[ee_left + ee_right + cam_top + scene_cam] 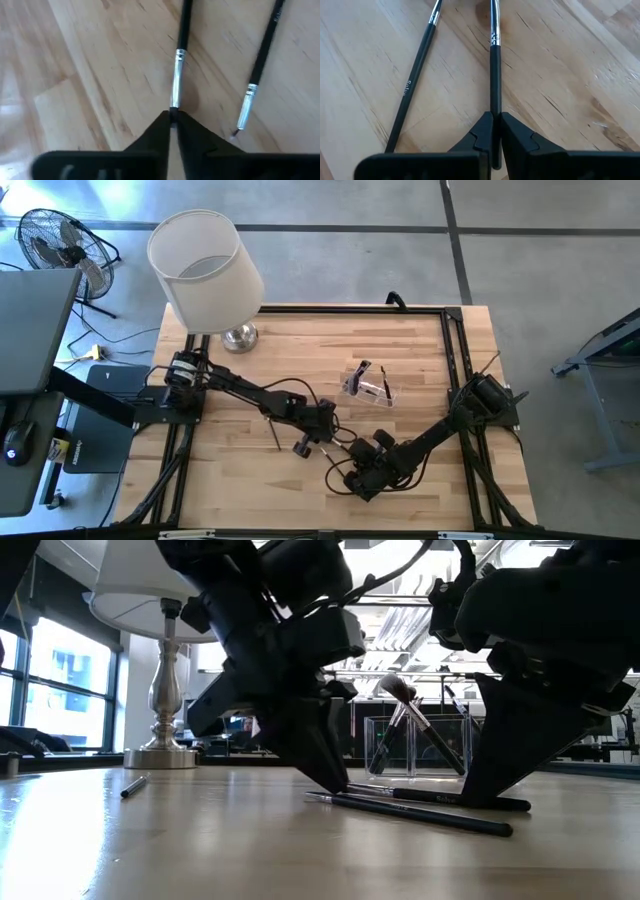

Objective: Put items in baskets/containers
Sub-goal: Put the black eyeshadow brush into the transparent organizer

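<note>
Picking step in hand: left gripper (172, 117) closed on the bristle tip of one brush (181, 47), right gripper (495, 122) closed on the dark handle of apparently the same one, lying flat on the worktop (230, 390), nearer the front edge than the clear box (370, 385). Long axis running straight from gripper to gripper. Next: one release, then lift toward the box.
</note>
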Controlling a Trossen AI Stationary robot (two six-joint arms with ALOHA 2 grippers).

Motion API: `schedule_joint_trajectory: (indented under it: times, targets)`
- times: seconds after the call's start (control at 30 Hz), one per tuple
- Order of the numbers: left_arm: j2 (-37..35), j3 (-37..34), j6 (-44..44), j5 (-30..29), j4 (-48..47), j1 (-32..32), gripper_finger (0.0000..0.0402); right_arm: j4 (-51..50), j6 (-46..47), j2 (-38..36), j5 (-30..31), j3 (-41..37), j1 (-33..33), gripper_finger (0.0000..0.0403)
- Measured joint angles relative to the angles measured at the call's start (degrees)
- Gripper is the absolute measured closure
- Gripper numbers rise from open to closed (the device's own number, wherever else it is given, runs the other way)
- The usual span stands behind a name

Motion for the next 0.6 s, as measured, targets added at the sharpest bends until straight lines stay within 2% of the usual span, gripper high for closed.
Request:
schedule_joint_trajectory:
  times: [0.1,0.4,0.6]
  targets:
    - [0.0,0.0,0.0,1.7,-0.9,0.0,0.0396,0.2,0.0,0.0,0.0,0.0,0.0,0.038]
    - [0.5,0.1,-3.5,0.8,-1.5,0.0,0.0399,-0.4,-0.5,-0.1,0.1,1.0,0.0,0.0375]
    - [0.6,0.2,-4.8,1.2,-1.9,0.0,0.04,-4.2,-2.4,-5.1,1.6,1.9,-0.1,0.0338]
